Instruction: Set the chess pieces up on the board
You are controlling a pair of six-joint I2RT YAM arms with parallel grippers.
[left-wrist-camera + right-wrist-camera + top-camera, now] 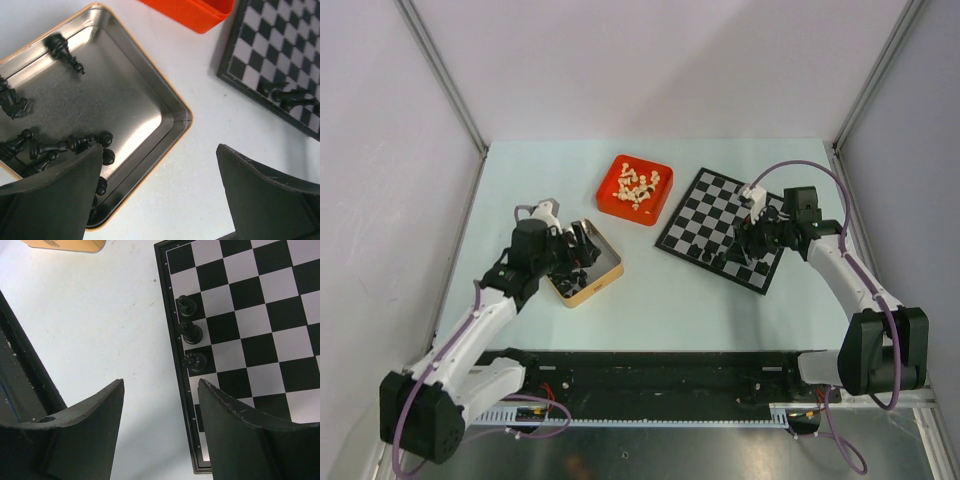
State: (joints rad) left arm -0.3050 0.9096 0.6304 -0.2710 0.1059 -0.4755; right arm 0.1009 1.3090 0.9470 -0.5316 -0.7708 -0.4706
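I see three glossy black chess pieces [191, 332] lining the checked board [250, 350] (border print [174, 315] unreadable); left gripper [160, 170] and right gripper [161, 390] gape.

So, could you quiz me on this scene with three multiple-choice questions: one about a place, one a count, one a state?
1. How many black pieces stand on the board? A none B three C eight
2. Where are the cream pieces? A on the board B in the red tray C in the air
3. The right gripper is: A open and empty B shut on a piece C out of sight
Answers: 1 B, three stand along the board's edge. 2 B, they lie in the red tray. 3 A, its fingers are apart, nothing between.
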